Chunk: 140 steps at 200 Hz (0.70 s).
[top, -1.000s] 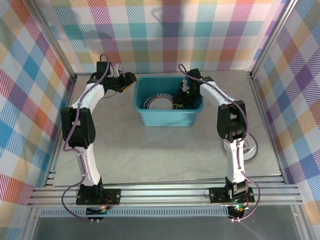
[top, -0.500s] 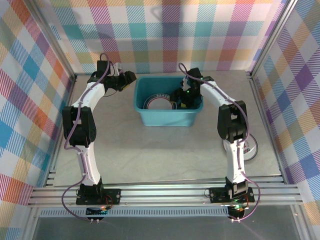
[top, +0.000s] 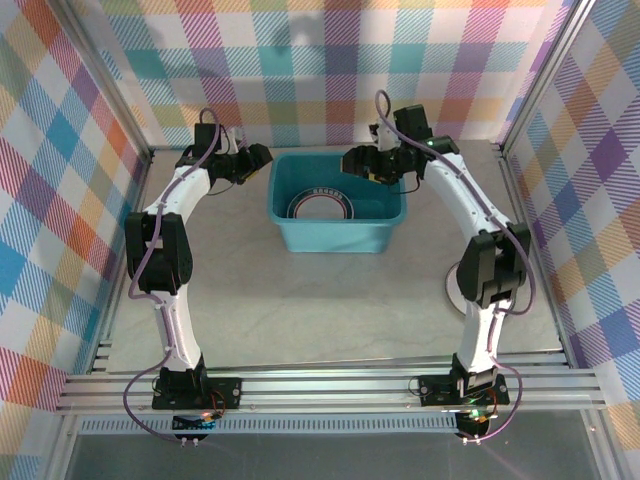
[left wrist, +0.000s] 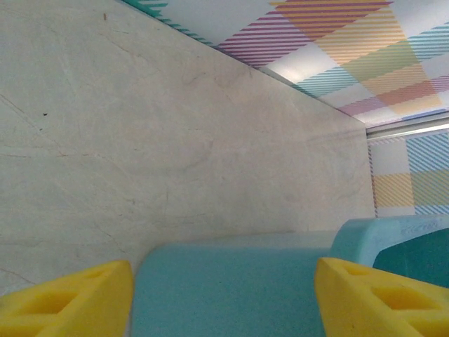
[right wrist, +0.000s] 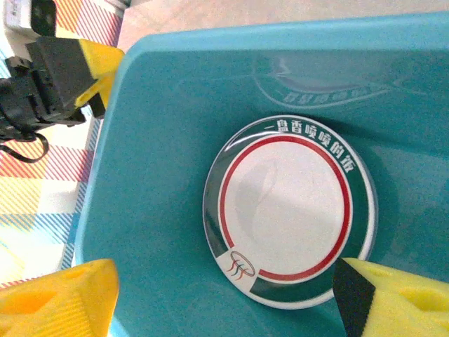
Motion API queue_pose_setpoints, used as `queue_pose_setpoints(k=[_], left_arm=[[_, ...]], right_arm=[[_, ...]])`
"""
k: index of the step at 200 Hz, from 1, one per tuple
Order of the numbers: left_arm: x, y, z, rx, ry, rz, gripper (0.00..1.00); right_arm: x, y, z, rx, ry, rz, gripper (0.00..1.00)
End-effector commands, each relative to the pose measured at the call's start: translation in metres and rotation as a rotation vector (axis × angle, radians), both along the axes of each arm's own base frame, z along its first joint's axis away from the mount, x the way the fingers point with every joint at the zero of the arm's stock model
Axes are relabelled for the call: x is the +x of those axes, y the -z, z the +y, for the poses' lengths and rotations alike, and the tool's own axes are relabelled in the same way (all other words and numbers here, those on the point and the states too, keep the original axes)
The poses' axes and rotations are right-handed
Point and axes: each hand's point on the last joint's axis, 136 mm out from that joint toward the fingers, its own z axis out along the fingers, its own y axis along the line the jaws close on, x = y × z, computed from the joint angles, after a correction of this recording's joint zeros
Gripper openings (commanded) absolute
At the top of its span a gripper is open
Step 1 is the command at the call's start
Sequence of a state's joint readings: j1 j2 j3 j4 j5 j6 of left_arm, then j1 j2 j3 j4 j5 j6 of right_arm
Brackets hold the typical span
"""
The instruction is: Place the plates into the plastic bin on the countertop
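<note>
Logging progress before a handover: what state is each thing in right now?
Teal-blue rectangular plastic bin: upright, holding a plate.
Round white plate with green rim and red ring: flat on the bin's floor.
Second round white plate: on the beige marble-look countertop, partly hidden.
Left gripper: open, beside the bin.
Right gripper: open, empty, above the bin.

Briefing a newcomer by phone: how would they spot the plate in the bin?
Find the teal plastic bin at the back of the beige countertop. Inside lies a white plate with a dark green rim, white characters and a thin red ring. The other plate sits outside, half hidden behind the right arm.
</note>
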State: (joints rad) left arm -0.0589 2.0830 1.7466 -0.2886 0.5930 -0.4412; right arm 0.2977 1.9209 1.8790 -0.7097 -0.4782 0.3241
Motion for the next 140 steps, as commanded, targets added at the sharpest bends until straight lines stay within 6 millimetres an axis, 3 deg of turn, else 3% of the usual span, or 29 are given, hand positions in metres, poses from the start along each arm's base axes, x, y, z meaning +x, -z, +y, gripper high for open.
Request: queue_pose_setpoints(k=[1, 19, 50, 80, 106, 140], left_arm=[[-0.006, -0.031, -0.009, -0.009, 0.021, -0.080, 0.69], [-0.008, -0.034, -0.010, -0.005, 0.023, -0.088, 0.69], [-0.015, -0.035, -0.010, 0.004, 0.015, -0.093, 0.69], [-0.022, -0.035, -0.011, 0.002, 0.008, -0.098, 0.69], [-0.027, -0.034, -0.015, 0.000, 0.017, -0.098, 0.69], [-0.031, -0.033, -0.020, 0.002, 0.025, -0.101, 0.69]], right_arm=[[-0.002, -0.026, -0.041, -0.027, 0.093, -0.085, 0.81], [-0.011, -0.025, -0.081, -0.113, 0.209, -0.086, 0.86], [-0.048, -0.005, -0.171, -0.179, 0.474, -0.002, 0.90], [-0.101, 0.040, -0.244, -0.225, 0.699, 0.122, 0.96], [-0.146, 0.087, -0.287, -0.233, 0.848, 0.265, 0.99], [-0.182, 0.130, -0.322, -0.140, 0.984, 0.361, 0.99]])
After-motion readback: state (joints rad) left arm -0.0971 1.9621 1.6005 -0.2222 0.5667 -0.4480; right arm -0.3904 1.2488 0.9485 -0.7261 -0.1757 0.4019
